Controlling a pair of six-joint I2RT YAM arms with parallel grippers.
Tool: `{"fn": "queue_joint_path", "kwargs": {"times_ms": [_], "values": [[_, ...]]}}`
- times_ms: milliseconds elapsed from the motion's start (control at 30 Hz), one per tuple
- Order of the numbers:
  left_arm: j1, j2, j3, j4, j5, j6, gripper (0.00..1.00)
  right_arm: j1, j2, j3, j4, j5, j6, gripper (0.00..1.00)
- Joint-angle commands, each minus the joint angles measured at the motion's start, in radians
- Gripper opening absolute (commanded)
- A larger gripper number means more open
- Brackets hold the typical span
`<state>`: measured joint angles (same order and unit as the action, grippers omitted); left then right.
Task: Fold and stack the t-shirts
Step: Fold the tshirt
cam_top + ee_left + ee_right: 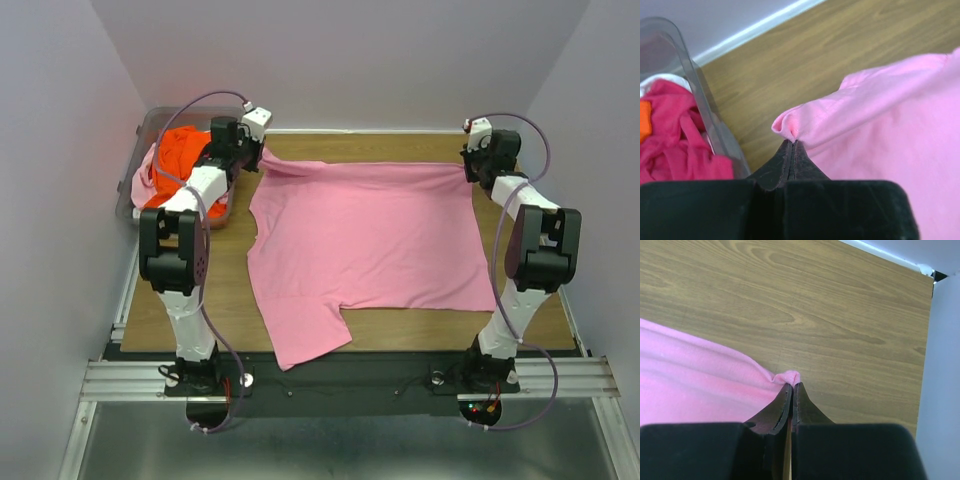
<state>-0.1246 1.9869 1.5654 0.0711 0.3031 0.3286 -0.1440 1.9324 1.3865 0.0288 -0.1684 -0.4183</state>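
A light pink t-shirt (365, 245) lies spread across the wooden table, its far edge stretched between both arms. My left gripper (262, 153) is shut on the shirt's far left corner (790, 125), the cloth bunched at the fingertips. At the far right, my right gripper (466, 172) is shut on the other far corner (790, 377). One sleeve (305, 335) hangs toward the table's near edge. More t-shirts, orange (185, 150), hot pink (675, 135) and pale pink (143, 180), sit heaped in the bin.
A clear plastic bin (140, 140) stands at the far left corner, just left of my left arm; its wall (710, 120) is close beside the left gripper. Walls enclose the table at the back and both sides. Bare wood (840, 315) shows beyond the shirt's far edge.
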Motion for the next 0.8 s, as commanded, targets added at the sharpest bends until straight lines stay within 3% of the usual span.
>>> {"fn": "queue_joint_path", "kwargs": {"times_ms": [0,300,767], "values": [[-0.052,-0.227,-0.109,0.013,-0.027,0.064,0.0,-0.016,-0.078,-0.003,0.042,-0.028,0.0,0.01],[-0.182,-0.379,-0.261,-0.097,-0.231,0.053,0.0,-0.039,-0.165,-0.078,0.03,-0.072,-0.028,0.01],[-0.205,-0.487,-0.47,-0.218,-0.223,0.029,0.0,-0.081,-0.196,-0.201,0.01,-0.146,-0.157,0.01]]}}
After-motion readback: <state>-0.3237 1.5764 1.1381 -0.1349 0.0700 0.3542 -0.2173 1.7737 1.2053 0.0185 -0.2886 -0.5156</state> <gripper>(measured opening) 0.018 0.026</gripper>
